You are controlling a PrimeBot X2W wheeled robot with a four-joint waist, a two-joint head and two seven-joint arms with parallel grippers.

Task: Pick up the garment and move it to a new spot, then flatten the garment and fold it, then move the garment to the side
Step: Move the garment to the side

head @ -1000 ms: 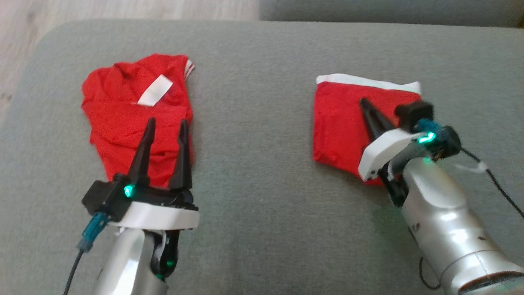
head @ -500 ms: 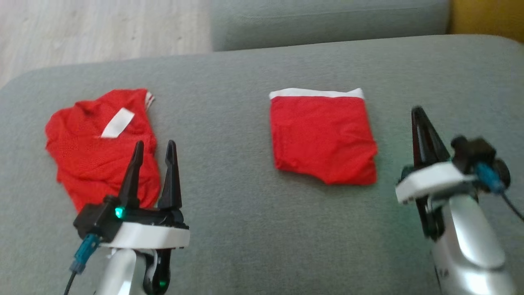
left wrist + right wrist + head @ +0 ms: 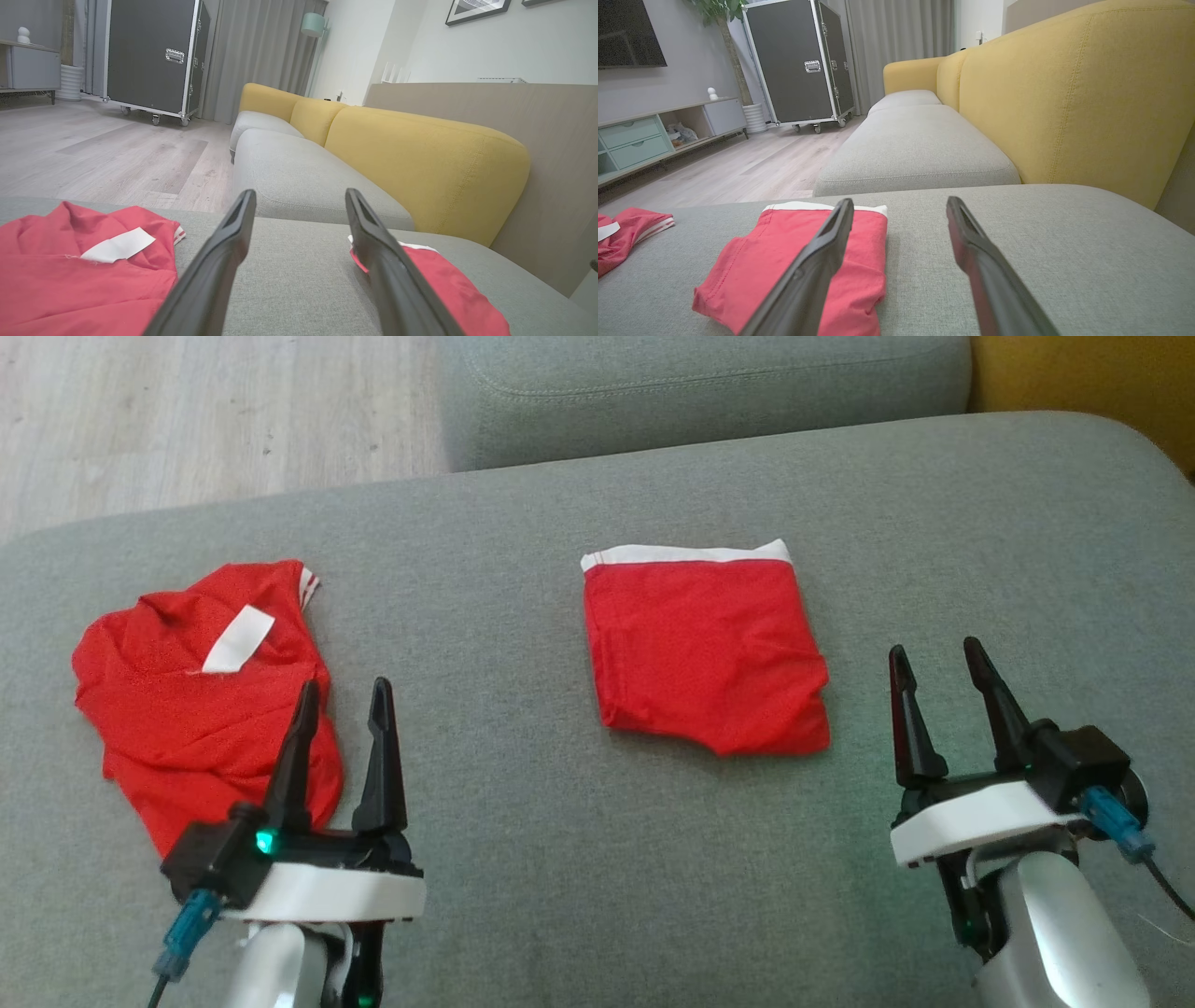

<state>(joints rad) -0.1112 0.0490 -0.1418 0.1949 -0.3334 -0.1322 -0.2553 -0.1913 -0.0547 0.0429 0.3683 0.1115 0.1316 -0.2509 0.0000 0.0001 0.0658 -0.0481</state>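
right gripper & left gripper both spread wide, empty; folded red garment lies free on the grey cushion
right gripper sits low at lower right in head view, nothing btwn its fingers, folded red garment just ahead & to its left, not touching. garment lies flat mid-cushion w/ white band along its far edge. left gripper at lower left, fingers apart, just beside the near edge of a crumpled red garment w/ white label on top; the 2 garments are well apart. beyond: 2nd grey seat, yellow backrest, wood floor, black wheeled case.
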